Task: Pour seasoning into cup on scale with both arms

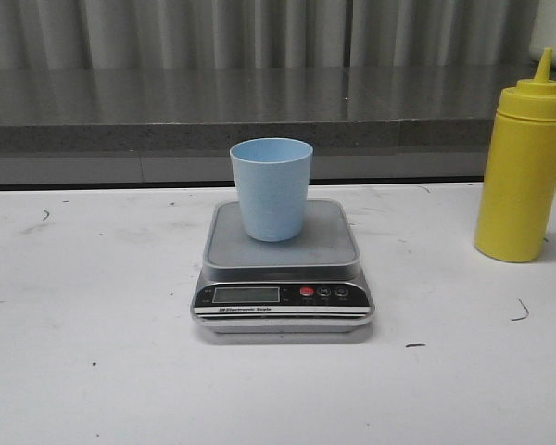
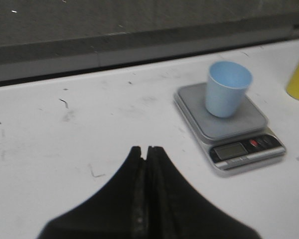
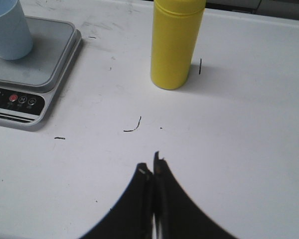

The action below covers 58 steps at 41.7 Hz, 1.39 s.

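A light blue cup point(image 1: 271, 188) stands upright on the silver-grey scale point(image 1: 283, 271) in the middle of the white table. The yellow seasoning bottle point(image 1: 524, 162) stands upright at the right, apart from the scale. Neither arm shows in the front view. In the left wrist view my left gripper point(image 2: 146, 150) is shut with nothing in it, over bare table short of the scale point(image 2: 230, 128) and cup point(image 2: 227, 88). My right gripper point(image 3: 150, 162) is shut and empty too, over the table some way from the seasoning bottle point(image 3: 176, 42); the scale point(image 3: 32, 79) lies to one side.
A grey ledge and corrugated wall point(image 1: 259, 83) run along the back of the table. The white tabletop point(image 1: 93, 352) carries a few small dark scuff marks.
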Each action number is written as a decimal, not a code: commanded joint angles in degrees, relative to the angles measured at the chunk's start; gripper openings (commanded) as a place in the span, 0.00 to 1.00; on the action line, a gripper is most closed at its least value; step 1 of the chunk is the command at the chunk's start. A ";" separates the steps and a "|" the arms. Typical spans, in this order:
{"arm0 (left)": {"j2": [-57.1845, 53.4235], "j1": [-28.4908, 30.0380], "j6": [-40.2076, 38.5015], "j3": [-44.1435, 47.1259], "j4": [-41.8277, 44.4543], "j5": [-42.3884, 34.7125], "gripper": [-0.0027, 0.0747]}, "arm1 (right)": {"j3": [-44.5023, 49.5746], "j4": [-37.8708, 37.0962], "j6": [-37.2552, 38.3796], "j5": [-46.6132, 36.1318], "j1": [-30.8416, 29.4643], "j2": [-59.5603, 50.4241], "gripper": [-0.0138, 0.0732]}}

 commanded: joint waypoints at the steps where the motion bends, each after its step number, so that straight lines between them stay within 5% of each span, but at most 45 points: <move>1: -3.78 4.90 -0.25 5.16 -0.80 -13.26 0.01 | -1.47 0.07 -0.51 -3.76 0.19 0.07 0.02; 11: -16.51 14.65 -0.25 22.97 -4.91 -30.86 0.01 | -1.47 0.07 -0.51 -3.76 0.19 0.07 0.02; 23: -24.41 17.35 -0.25 34.40 -4.96 -36.10 0.01 | -1.47 0.07 -0.51 -3.76 0.19 0.07 0.02; 58: -24.56 14.39 2.99 35.33 -4.85 -37.49 0.01 | -1.47 0.07 -0.51 -3.76 0.19 0.07 0.02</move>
